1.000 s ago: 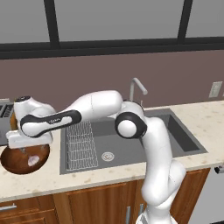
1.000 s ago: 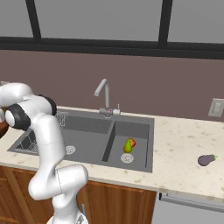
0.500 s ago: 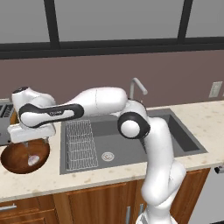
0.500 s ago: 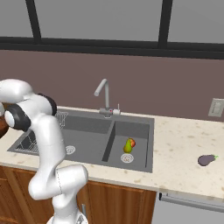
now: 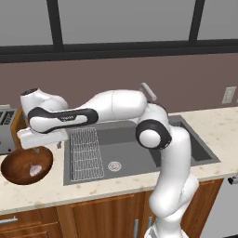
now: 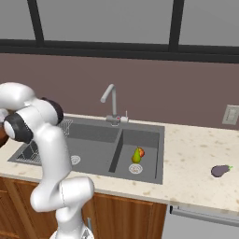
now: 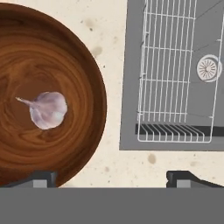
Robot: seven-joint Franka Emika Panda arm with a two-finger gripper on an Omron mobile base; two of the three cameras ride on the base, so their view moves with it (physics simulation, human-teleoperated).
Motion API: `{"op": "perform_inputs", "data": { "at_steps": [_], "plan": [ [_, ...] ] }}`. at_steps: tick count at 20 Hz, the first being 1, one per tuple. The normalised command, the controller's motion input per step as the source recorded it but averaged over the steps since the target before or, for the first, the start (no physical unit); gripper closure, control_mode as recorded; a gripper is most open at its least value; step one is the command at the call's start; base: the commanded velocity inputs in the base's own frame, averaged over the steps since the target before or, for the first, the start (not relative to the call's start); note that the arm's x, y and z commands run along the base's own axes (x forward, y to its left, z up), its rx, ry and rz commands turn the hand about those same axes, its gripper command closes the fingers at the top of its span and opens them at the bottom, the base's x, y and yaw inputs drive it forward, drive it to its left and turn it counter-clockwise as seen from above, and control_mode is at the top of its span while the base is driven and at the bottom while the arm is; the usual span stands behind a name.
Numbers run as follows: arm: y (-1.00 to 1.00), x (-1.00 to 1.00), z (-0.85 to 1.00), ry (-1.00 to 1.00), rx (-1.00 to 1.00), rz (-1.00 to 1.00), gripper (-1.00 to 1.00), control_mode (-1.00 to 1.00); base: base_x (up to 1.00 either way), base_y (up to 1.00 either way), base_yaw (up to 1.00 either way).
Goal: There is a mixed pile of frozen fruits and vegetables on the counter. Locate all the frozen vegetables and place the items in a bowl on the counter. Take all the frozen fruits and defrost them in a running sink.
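We get two base cameras behind the arm, left and right, both looking down across the sink at twelve o'clock; our hand camera stares straight down, close over the bowl and wire rack.

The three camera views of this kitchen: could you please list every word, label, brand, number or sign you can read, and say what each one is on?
None: no readable text in any view.
The toaster, wall outlet, wooden bowl, sink and tap carry no lettering.
The dark band on the robot's forearm has faint pale marks, too small and blurred to read.
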Motion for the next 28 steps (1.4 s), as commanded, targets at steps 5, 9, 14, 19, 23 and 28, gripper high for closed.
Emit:
{"op": "perform_inputs", "data": {
  "at_steps": [5, 9, 14, 19, 23, 28],
  "plan": [
    [-0.50, -0.09, 0.04, -0.07, 0.08, 0.00, -1.00, -1.00, 0.00, 0.00, 0.00],
    [-0.45, -0.09, 0.00, -0.01, 0.04, -0.05, -1.00, -1.00, 0.00, 0.00, 0.00],
    [-0.49, -0.02, 0.11, -0.01, 0.08, 0.00, -1.00, -1.00, 0.00, 0.00, 0.00],
    [-0.55, -0.01, -0.02, 0.03, 0.02, -0.05, -1.00, -1.00, 0.00, 0.00, 0.00],
    [-0.40, 0.00, -0.04, 0.01, 0.00, -0.13, -1.00, -1.00, 0.00, 0.00, 0.00],
    [-0.42, 0.02, 0.02, 0.02, 0.00, -0.11, -1.00, -1.00, 0.00, 0.00, 0.00]
  ]
}}
